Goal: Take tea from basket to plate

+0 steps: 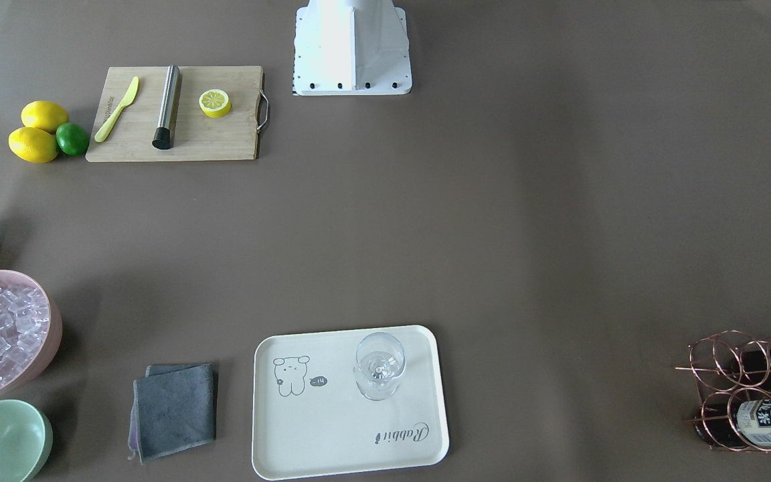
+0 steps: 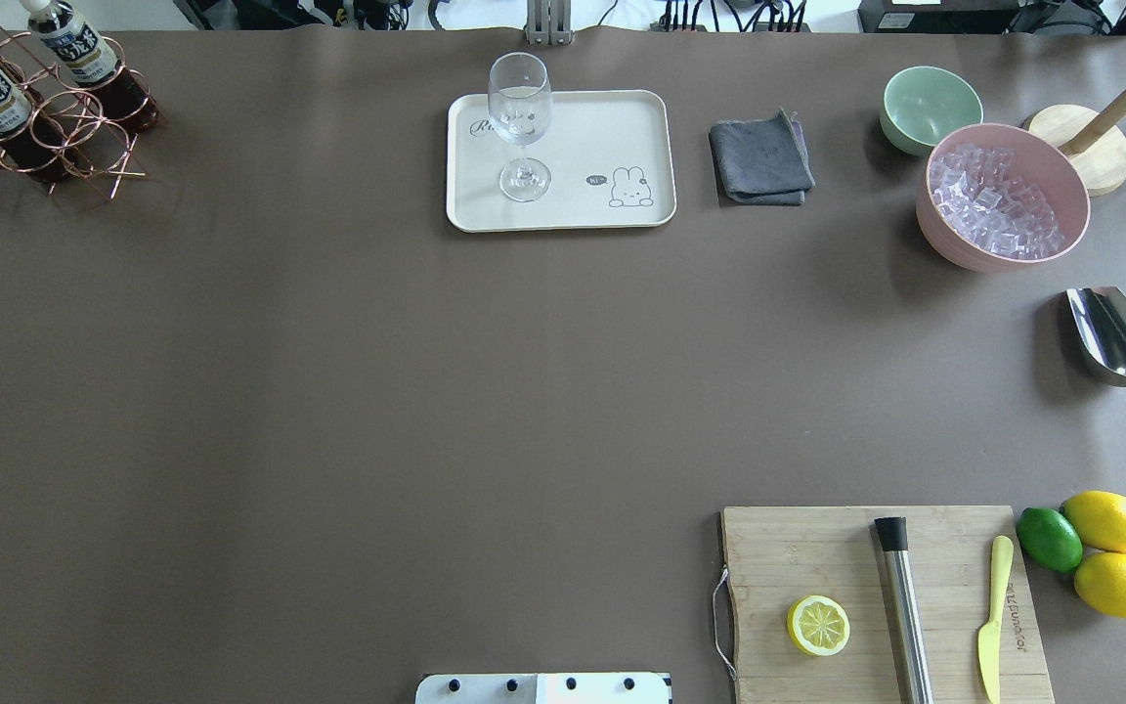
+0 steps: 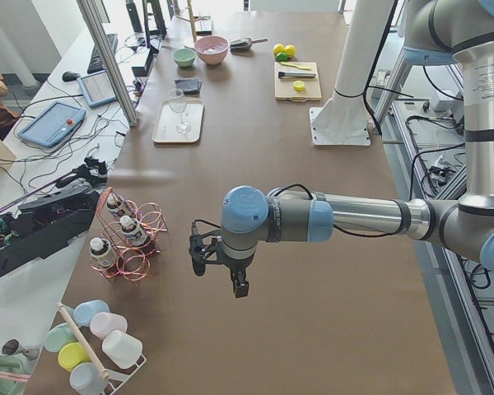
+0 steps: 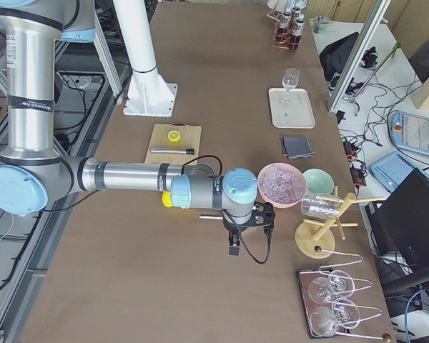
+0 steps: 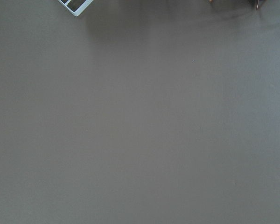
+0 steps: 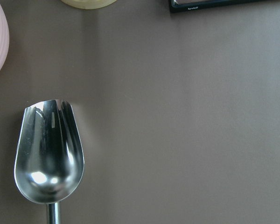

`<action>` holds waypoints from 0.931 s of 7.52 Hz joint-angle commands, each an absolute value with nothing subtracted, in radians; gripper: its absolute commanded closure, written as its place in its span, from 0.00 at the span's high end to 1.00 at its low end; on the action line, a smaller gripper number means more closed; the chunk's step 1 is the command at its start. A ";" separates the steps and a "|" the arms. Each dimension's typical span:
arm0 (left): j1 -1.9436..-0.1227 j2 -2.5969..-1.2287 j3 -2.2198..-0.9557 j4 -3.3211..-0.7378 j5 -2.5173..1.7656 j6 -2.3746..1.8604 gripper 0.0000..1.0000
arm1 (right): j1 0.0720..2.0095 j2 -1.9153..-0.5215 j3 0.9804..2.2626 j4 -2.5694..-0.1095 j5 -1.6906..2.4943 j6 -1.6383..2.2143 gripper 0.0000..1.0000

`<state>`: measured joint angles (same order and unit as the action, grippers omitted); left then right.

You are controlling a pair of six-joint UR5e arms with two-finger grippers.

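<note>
Tea bottles (image 3: 134, 233) are lying in the copper wire basket (image 3: 148, 226) at the desk (image 3: 329, 271) edge. The left end effector (image 3: 220, 270) is hovering nearby, not touching them; it is wide open.

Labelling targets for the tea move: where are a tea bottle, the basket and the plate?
tea bottle (image 2: 82, 57), overhead view, on its printed label.
basket (image 1: 727, 391), front-facing view, on its copper wire rings.
plate (image 2: 602, 137), overhead view, on its bare cream surface.
</note>
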<state>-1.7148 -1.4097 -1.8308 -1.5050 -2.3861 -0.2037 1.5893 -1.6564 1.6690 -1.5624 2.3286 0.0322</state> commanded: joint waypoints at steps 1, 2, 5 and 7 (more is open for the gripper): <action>-1.721 -1.604 -1.836 -1.328 -2.405 -0.667 0.98 | 1.589 -1.655 1.675 -1.560 2.330 0.032 1.00; -1.720 -1.649 -1.823 -1.313 -2.401 -0.775 0.98 | 1.589 -1.655 1.677 -1.560 2.332 0.032 1.00; -1.713 -1.840 -1.691 -1.333 -2.401 -1.217 0.98 | 1.588 -1.635 1.683 -1.559 2.359 0.031 1.00; -1.700 -1.978 -1.533 -1.332 -2.395 -1.388 0.98 | 1.542 -1.629 1.747 -1.565 2.396 0.034 1.00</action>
